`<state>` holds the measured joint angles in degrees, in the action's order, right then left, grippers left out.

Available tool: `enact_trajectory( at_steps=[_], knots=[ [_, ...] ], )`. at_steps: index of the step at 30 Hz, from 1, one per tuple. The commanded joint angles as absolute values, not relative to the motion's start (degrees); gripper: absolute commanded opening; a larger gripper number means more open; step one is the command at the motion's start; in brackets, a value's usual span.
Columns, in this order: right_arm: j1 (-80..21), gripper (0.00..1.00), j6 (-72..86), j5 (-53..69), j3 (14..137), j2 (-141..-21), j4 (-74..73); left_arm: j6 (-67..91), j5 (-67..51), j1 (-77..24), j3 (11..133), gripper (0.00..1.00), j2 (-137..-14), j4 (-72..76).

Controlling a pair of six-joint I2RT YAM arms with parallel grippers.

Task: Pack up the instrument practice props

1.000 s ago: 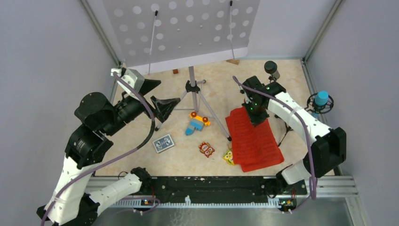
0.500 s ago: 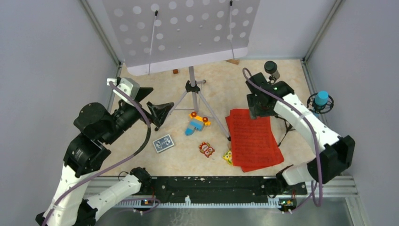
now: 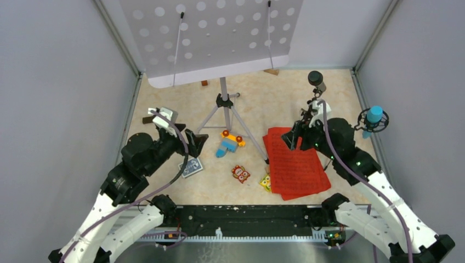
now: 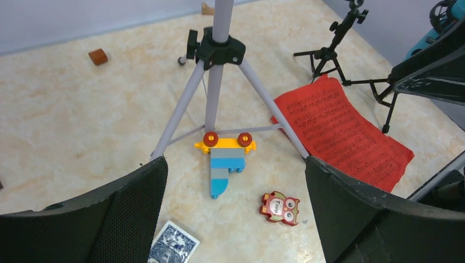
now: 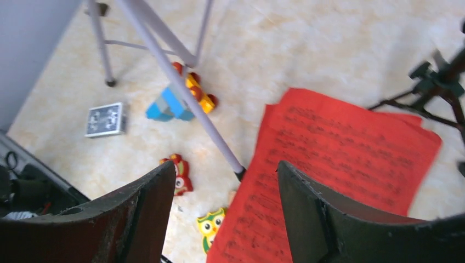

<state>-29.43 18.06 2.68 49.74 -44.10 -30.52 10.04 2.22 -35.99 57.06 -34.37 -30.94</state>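
Starting at the left gripper (image 3: 193, 143): spread wide, nothing between the fingers, hovering over the tabletop (image 3: 170, 96) right by the card deck (image 3: 190, 166). Pointed straight at the silver tripod (image 4: 211, 98) of the music stand (image 3: 219, 33), with a small stack of toy blocks (image 4: 227, 159) parked between the legs, up against the thin crossbar. Red owl piece (image 4: 279, 207) just in front of that, a bit to the right.

Over to the right gripper (image 3: 292, 141): partly open and empty, hanging above the far-left corner of the red music sheets (image 3: 296, 164). Worth flagging one stand leg coming down right at the sheets' left edge. Can't tell if the foot sits on the paper or just beside it. Yellow owl piece (image 5: 211, 226) snug against the near-left edge too.

Past the sheets: a black mic tripod (image 4: 329, 53) toward the back, a second mic tripod (image 4: 391, 107) close to the paper's right side. Dark microphone (image 3: 316, 79) at the back, blue microphone (image 3: 374, 116) by the right wall.

Only from the top camera: the stand's big grey hole-punched panel, plus both microphones whole. From both the top and wrist cameras: printed notes on the sheets, and the fanned layers of paper.
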Motion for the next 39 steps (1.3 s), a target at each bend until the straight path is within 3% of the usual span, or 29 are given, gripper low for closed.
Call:
enact_trajectory(
  at_steps=[1,9,15,23,29,39],
  knots=[
    [-29.16,0.68,16.65,12.05,43.01,-37.64,-10.23,14.76,3.54,-35.88,50.26,0.99,-32.04,-18.58],
    [-29.08,0.68,15.27,15.56,35.75,-35.28,-5.22,17.54,6.84,-35.94,41.67,0.99,-36.54,-6.51],
    [-29.17,0.67,16.64,18.44,34.77,-38.60,-0.37,14.89,0.28,-35.88,36.40,0.99,-39.69,9.47],
    [-29.17,0.67,18.00,18.88,33.62,-41.50,4.79,16.91,9.88,-35.91,34.24,0.99,-46.14,21.84],
    [-29.21,0.67,17.07,25.72,34.85,-50.00,11.88,14.17,11.60,-35.92,35.41,0.99,-50.22,22.06],
    [-39.77,0.67,11.10,12.81,37.53,-65.60,29.30,14.12,13.04,-35.85,39.01,0.99,-52.17,5.36]
  ],
)
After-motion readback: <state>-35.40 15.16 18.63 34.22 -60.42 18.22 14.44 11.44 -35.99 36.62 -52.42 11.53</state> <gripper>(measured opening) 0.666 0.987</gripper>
